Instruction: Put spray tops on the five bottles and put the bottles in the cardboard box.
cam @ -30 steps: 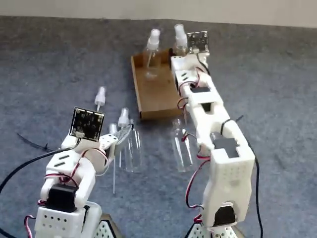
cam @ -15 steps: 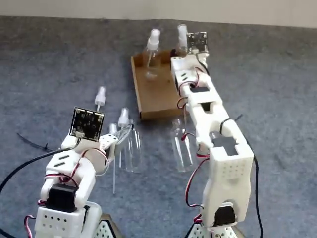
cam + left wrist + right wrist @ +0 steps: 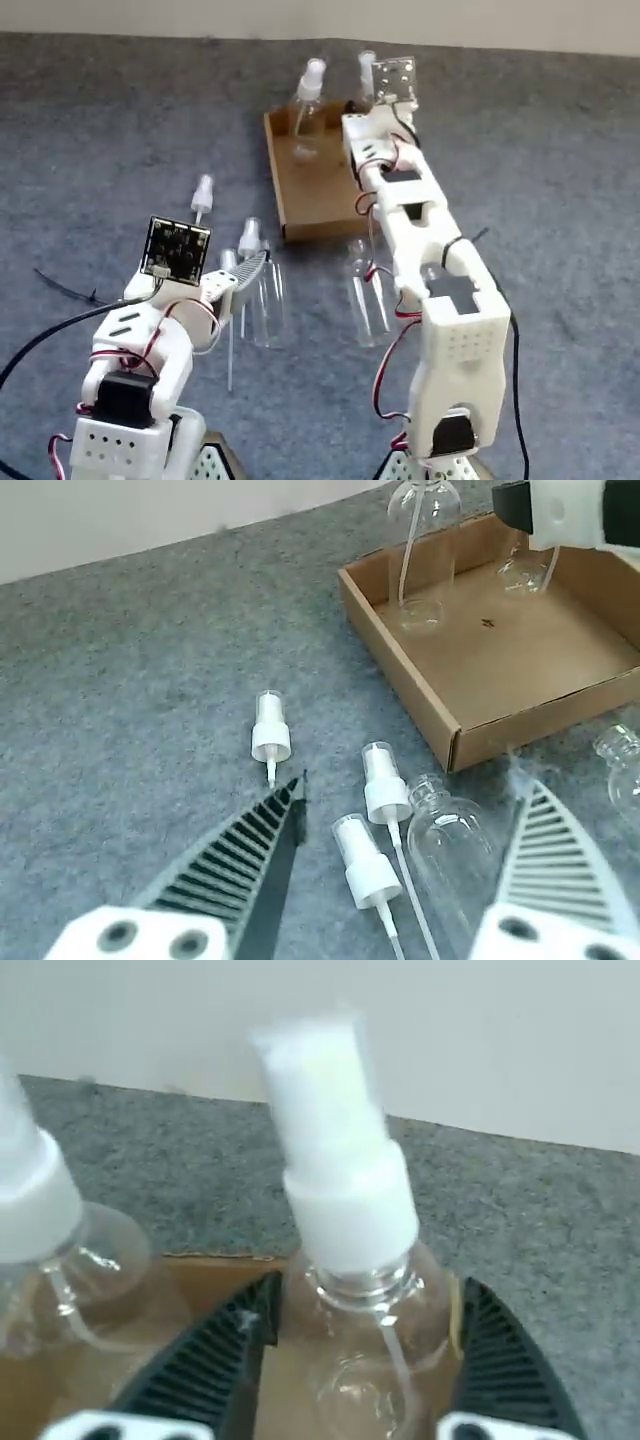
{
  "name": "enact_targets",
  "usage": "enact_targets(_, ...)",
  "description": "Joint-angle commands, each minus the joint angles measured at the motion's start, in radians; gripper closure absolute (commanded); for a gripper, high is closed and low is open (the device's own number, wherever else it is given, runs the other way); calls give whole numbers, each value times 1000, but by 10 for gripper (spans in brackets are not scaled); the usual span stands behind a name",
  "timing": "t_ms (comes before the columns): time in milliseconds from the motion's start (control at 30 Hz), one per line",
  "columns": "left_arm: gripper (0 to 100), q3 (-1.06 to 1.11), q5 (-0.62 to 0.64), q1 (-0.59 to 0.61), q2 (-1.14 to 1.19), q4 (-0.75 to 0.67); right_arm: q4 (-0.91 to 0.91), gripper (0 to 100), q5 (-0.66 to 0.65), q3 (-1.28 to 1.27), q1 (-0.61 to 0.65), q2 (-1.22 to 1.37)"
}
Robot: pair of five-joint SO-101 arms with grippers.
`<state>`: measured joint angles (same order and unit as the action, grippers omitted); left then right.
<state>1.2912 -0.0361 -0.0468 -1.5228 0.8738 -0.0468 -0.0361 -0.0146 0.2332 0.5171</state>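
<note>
- On the bottles, spray tops and cardboard box: no legible text, label or number.
- On the camera board: no readable print.

Left tool gapes wide; right arm stretches far forward.

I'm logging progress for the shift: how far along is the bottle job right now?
Done: one capped bottle stands in the cardboard box. In hand: the right gripper is at a second capped bottle at the box. Left: three loose spray tops and uncapped bottles lie on the carpet below the open left gripper.
</note>
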Motion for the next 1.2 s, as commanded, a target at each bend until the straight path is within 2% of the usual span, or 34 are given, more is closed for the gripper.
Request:
enact_targets(0,706,-5,8,15,1,-32,5,707,-8,64,12,-25)
enact_targets(133,706,-5,8,15,1,-32,25,704,-8,71,8,-27)
enact_targets(633,706,-5,8,15,1,-32,404,705,-8,272,-8,-272)
enact_targets(1067,706,-4,8,16,1,-32,1188,706,-17,294,-84,-657)
enact_targets(1167,706,-4,8,16,1,-32,1399,706,-89,294,-77,-717)
